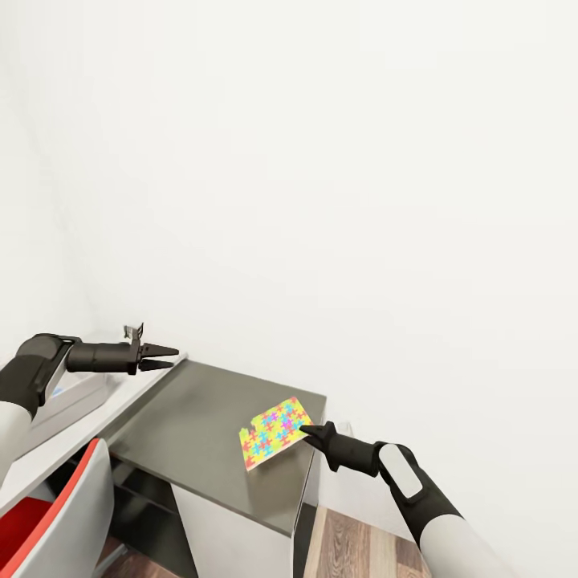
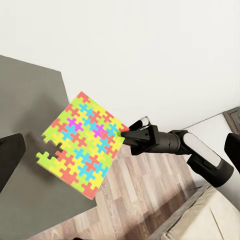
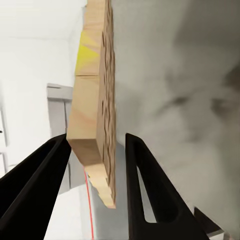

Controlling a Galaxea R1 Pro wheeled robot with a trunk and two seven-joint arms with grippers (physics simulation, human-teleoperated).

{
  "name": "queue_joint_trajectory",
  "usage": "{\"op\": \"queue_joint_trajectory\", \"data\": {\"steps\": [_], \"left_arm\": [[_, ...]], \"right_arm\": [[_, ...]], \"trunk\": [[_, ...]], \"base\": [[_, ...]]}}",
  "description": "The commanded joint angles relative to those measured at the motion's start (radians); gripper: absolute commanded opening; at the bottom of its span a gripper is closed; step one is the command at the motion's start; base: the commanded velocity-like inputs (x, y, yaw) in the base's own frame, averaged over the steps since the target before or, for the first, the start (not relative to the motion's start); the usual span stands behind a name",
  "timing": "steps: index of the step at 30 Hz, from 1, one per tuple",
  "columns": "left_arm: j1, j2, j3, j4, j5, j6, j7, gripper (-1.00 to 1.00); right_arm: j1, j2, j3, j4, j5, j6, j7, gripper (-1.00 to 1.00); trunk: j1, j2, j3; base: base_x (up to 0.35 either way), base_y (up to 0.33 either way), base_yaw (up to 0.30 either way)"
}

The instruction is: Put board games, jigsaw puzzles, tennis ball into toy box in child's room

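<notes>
Over the dark desk corner (image 1: pixel 201 433), the right gripper (image 1: pixel 309 433) pinches one jigsaw puzzle (image 1: pixel 274 433) by its edge, tilted; such a thin hold could slip. Left gripper (image 1: pixel 164 357) hangs open, empty.

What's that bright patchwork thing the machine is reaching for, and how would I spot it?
Find the dark-grey table against the white wall. Near its right edge, the right gripper has its fingers on either side of a jigsaw puzzle, a thin square tilted up off the surface. Its interlocking yellow, red, blue and green pieces are the brightest colours there.
</notes>
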Motion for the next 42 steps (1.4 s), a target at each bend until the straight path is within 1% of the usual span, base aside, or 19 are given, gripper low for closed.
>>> {"op": "queue_joint_trajectory", "data": {"steps": [1,22,24,29,34,42], "left_arm": [[-0.001,0.0,-0.001,0.0,-0.006,0.01,-0.007,1.0],[-0.001,0.0,-0.001,0.001,-0.007,0.01,-0.007,1.0],[-0.001,0.0,-0.001,0.001,-0.008,0.01,-0.007,1.0],[-0.001,0.0,-0.002,0.001,-0.008,0.01,-0.007,1.0],[-0.001,0.0,-0.003,0.001,-0.008,0.01,-0.007,1.0],[-0.001,0.0,-0.004,0.001,-0.009,0.01,-0.007,1.0]], "right_arm": [[-0.001,0.0,-0.002,0.0,0.002,0.004,0.003,-1.0],[0.001,0.0,-0.001,-0.001,0.002,0.002,0.004,-1.0],[0.001,0.0,0.0,-0.013,0.002,0.002,0.004,-1.0],[0.011,0.0,0.001,-0.081,0.002,0.002,0.003,-1.0],[0.014,-0.001,0.001,-0.094,0.002,0.003,0.004,-1.0],[0.015,0.0,0.002,-0.095,0.002,0.003,0.004,-1.0]], "trunk": [[-0.004,0.006,0.002],[-0.084,0.153,0.068],[-0.092,0.167,0.074],[-0.111,0.202,0.09],[-0.13,0.237,0.105],[-0.161,0.293,0.135]], "base": [[0.0,0.0,0.0],[0.0,0.0,0.0],[0.0,0.0,0.0],[0.0,0.0,0.0],[0.0,0.0,0.005],[-0.019,0.0,0.199]]}}
